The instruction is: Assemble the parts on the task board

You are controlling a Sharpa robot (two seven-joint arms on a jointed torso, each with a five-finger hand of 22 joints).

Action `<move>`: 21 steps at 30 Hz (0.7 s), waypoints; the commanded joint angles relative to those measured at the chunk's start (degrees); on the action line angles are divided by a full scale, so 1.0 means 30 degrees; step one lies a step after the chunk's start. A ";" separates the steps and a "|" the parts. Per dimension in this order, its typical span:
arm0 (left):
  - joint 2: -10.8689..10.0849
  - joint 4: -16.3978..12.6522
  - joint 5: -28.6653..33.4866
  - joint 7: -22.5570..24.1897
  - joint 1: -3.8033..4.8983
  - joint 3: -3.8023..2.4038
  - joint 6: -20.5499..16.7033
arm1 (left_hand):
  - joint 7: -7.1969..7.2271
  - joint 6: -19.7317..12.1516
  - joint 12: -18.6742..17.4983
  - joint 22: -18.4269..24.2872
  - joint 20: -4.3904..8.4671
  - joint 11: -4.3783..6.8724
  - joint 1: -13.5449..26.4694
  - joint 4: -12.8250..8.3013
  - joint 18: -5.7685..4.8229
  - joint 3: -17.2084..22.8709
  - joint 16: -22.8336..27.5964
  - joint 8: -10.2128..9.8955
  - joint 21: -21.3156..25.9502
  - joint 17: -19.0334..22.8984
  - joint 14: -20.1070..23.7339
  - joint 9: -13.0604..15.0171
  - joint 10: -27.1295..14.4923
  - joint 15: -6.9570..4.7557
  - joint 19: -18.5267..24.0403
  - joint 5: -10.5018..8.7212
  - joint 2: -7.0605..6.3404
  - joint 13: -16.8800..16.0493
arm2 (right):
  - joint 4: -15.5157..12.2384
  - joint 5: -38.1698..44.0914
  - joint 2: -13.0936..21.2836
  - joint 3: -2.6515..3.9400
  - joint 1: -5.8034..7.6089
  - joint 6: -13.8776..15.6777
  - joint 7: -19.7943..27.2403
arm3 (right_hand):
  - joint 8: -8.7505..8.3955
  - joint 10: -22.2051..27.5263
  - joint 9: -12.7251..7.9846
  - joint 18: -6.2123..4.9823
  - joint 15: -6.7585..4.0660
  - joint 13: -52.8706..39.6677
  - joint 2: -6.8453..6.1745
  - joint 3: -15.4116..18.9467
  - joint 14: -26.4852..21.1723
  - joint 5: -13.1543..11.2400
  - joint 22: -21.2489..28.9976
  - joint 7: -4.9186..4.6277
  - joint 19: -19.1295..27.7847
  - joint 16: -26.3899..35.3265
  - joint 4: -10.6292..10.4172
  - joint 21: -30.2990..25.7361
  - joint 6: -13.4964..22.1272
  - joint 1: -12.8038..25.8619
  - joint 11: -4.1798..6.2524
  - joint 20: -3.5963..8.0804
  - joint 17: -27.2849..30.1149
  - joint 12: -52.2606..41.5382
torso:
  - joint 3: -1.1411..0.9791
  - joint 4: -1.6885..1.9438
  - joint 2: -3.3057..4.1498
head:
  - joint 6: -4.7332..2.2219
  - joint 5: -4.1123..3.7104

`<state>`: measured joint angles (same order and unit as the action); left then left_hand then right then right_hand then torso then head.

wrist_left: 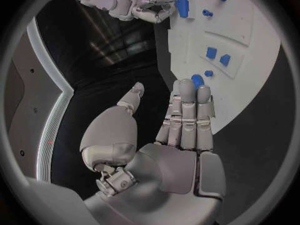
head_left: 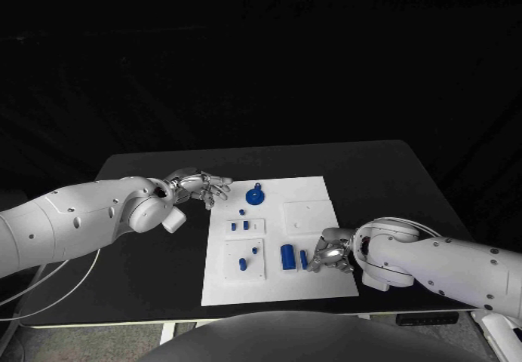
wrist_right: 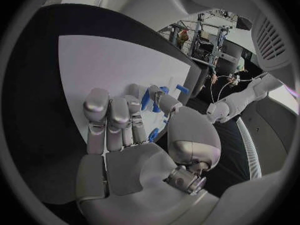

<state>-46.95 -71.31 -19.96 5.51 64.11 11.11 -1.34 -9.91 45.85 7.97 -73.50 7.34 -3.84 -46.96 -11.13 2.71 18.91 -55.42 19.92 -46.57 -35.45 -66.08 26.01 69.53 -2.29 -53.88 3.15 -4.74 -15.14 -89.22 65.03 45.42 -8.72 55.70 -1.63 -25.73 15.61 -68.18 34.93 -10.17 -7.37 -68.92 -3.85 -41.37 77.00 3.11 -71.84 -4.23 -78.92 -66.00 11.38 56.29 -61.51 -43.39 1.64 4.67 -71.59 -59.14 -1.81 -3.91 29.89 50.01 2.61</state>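
The white task board (head_left: 310, 219) lies mid-table with several blue parts on it. A round blue disc (head_left: 255, 197) sits near its far left corner, just beyond my left hand's fingertips (wrist_left: 187, 92). My left hand (head_left: 201, 186) hovers open at that corner, fingers straight and together, thumb apart. A thick blue block (head_left: 287, 256) and a narrow blue piece (head_left: 303, 258) lie near the board's near right side. My right hand (head_left: 330, 253) hovers part open beside the narrow blue piece (wrist_right: 145, 99), not holding it. My right hand (wrist_left: 134, 6) also shows beside the block (wrist_left: 182, 6).
Small blue pieces (head_left: 239, 225) stand in a raised plate left of centre, and two more (head_left: 249, 256) in the near left plate. A blank raised square (head_left: 307, 216) lies at the right. Bare black table (head_left: 142, 264) surrounds the board.
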 commanded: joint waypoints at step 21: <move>0.0024 -0.0031 -0.0095 0.0049 0.0010 -0.0010 0.0286 | 0.0002 -0.0186 0.0091 -0.0040 0.0151 -0.0103 -0.0036 -0.0162 0.1145 0.0055 0.0078 0.0136 0.0138 -0.0037 0.0113 -0.0034 -0.0056 0.0023 0.0025 -0.0035 0.0185 -0.0023 | -0.0058 -0.0399 0.0091 -0.0017 -0.0025 -0.0481 0.0297 | -0.0127 -0.0084 -0.0075 -0.1609 0.0040 -0.0020 -0.0831 0.0237 -0.0051 0.0021 -0.0009 -0.0130 0.0071 0.0008 0.0257 0.0120 -0.0104 0.0193 0.0010 -0.0094 0.0031 0.0139 | -0.0003 -0.0011 -0.0006 | -0.0003 0.0012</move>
<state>-46.97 -71.32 -20.08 5.44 64.11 11.11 -1.27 -9.91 45.85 7.97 -73.54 7.24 -3.94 -46.96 -11.28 2.71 19.06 -55.42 20.14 -46.36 -35.50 -66.08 25.96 69.36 -2.29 -53.94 3.15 -4.74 -15.14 -89.31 64.15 45.65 -8.73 55.71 -2.18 -25.45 15.57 -68.18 34.77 -10.18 -7.32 -68.91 -5.83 -40.96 77.05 3.11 -71.84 -4.37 -78.93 -66.00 12.26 56.29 -61.78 -42.93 1.64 4.67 -71.54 -58.92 -1.83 -3.93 29.90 50.01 2.61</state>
